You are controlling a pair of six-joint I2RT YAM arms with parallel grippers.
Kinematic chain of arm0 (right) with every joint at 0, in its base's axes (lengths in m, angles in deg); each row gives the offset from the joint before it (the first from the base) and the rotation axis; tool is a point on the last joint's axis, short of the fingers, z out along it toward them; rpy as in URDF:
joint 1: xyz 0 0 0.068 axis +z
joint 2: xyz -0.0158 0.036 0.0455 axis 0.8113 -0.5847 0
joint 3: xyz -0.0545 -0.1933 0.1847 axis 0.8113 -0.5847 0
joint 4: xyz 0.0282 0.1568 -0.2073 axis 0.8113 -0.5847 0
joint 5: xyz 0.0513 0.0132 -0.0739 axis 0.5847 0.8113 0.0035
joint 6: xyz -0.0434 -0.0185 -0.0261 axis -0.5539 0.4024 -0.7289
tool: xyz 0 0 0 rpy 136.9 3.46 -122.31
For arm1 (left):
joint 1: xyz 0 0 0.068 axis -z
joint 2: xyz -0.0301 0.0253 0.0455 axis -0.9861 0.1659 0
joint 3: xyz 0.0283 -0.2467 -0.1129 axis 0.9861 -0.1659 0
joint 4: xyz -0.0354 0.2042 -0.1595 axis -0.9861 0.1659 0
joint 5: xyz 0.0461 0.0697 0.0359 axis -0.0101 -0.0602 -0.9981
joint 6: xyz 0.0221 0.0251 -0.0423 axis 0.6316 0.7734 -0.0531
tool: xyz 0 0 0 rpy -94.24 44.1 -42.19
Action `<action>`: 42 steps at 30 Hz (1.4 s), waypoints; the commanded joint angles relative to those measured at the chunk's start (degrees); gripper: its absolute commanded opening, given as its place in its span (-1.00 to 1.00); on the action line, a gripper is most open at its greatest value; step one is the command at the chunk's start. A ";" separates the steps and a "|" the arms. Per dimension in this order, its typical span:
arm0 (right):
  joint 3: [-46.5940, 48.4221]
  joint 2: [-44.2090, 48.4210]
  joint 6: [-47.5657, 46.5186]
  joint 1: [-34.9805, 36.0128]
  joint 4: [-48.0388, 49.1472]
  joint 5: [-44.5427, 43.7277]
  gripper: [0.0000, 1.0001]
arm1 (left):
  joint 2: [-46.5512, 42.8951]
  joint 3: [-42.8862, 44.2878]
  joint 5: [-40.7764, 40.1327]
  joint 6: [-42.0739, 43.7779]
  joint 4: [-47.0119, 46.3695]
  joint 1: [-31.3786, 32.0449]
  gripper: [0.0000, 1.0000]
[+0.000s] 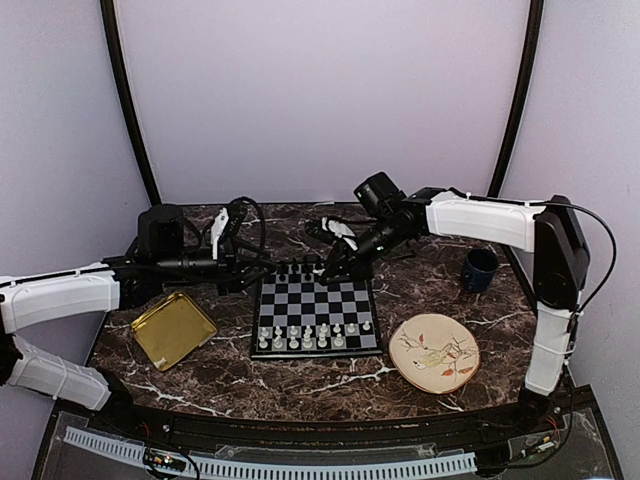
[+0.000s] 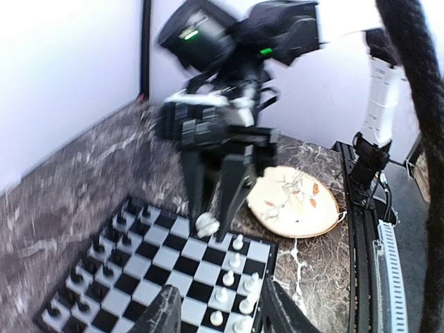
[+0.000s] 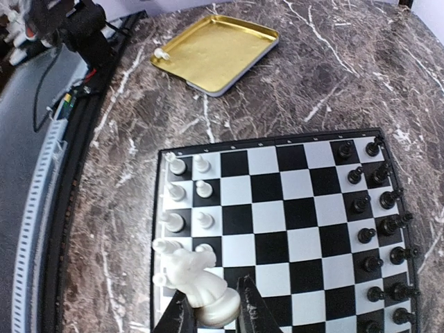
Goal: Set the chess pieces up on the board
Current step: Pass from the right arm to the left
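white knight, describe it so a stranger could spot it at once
Start at the chessboard, then the right gripper hovering over it. The white knight is pinched in that gripper, off the board, while the other white pieces, except one on the gold tray, stand on squares.

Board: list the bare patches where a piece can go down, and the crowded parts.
The board's middle rows, between the white chess pieces and the black chessmen, are bare. Both end rows are crowded. Also free: the marble between the gold tray and the board.
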 commanded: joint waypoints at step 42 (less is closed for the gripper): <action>0.84 1.98 5.22 0.06 -3.21 13.64 -0.55 | 14.88 13.34 3.36 23.22 1.56 8.81 -0.27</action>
